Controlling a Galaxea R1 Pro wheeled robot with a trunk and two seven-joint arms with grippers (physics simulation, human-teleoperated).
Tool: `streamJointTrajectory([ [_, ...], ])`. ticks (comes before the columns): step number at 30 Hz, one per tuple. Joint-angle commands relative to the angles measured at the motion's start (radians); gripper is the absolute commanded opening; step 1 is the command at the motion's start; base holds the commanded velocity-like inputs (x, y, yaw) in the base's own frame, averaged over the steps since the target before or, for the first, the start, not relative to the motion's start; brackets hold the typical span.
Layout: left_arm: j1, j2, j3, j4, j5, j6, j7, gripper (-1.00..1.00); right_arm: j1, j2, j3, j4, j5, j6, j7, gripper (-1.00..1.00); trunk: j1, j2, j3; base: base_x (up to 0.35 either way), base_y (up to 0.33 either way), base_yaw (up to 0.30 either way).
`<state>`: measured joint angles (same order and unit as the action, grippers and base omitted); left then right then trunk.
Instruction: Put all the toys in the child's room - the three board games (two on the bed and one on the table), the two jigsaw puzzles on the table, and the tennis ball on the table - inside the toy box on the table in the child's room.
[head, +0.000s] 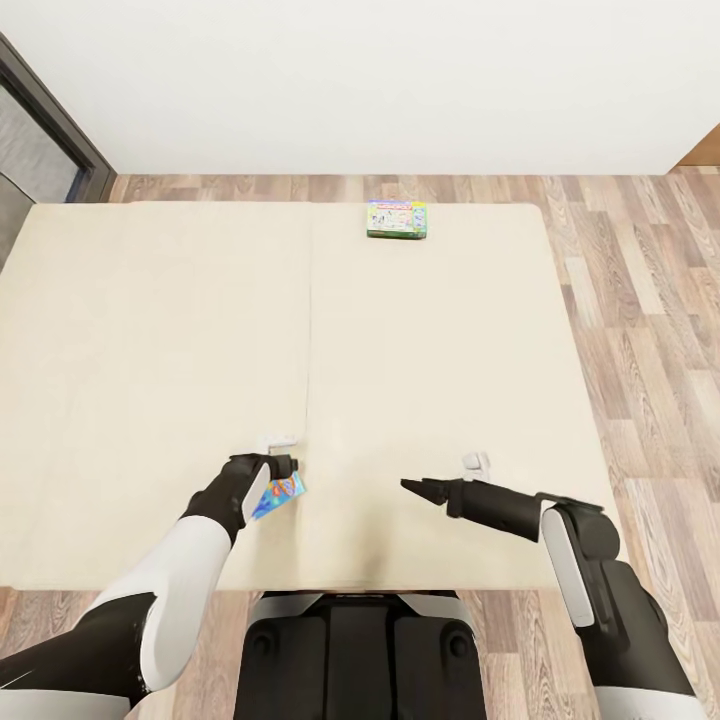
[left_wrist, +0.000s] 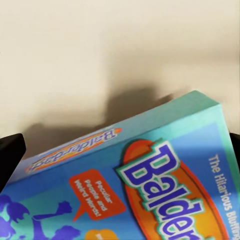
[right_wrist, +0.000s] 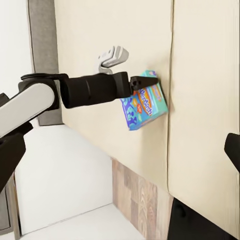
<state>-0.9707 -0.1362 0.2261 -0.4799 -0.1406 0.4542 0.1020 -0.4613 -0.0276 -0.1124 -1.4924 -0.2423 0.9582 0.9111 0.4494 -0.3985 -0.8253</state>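
left end effector (head: 284, 467) clamped on blue board game (head: 278, 495) above the bed (head: 150, 330) | right end effector (head: 412, 487) wide open, empty | green board game (head: 397, 219) at far edge

Blue-teal board game (head: 277, 494), orange logo; green-edged board game (head: 397, 219); beige bed (head: 150, 350).

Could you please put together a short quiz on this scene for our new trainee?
1. True or false: the left end effector holds the blue board game.
2. Where does the green-edged board game lie: A) near the bed's far edge, B) on the floor?
3. Fill in: the right end effector holds ____.

Key: 1 true; 2 A, on the bed; 3 nothing.
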Motion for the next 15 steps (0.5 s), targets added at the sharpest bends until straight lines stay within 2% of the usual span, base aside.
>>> streamJointTrajectory([
  [1,0.000,-0.001,0.007,-0.002,-0.011,0.007,-0.002,1.00,0.000,0.000,-0.007,0.006,0.001,0.004,0.004,1.00,0.001,-0.002,-0.001,0.000,0.000,0.000],
  [12,0.000,0.003,0.008,-0.002,-0.012,0.049,-0.002,1.00,0.000,0.000,-0.016,0.021,0.002,0.001,0.002,1.00,0.001,-0.002,-0.001,0.000,0.000,0.000],
  [15,0.000,0.003,0.007,-0.002,-0.012,0.055,-0.002,1.00,0.000,0.000,-0.016,0.029,0.001,-0.029,-0.001,1.00,0.001,-0.002,-0.001,0.000,0.000,0.000],
])
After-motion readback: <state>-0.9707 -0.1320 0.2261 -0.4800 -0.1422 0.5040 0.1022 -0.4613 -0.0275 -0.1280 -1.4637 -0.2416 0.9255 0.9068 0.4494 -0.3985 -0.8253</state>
